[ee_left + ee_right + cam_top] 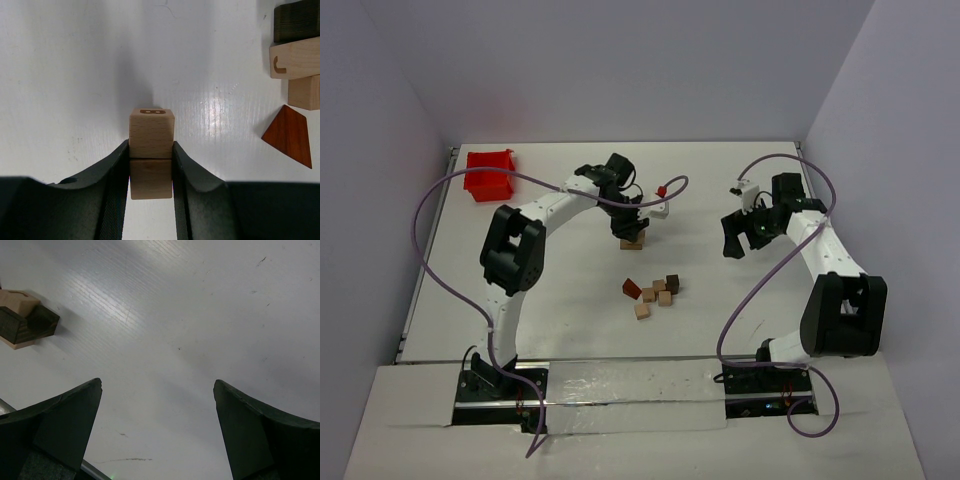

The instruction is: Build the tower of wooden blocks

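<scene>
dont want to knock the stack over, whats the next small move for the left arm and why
Probably open the left gripper a little, without shifting the arm. The upper block sits squarely on the lower block, and the fingers press both sides at the seam, so moving before letting go could topple the stack.

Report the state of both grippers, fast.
Left gripper: closed on a light tan wood block.
Right gripper: open, holding nothing.
</scene>
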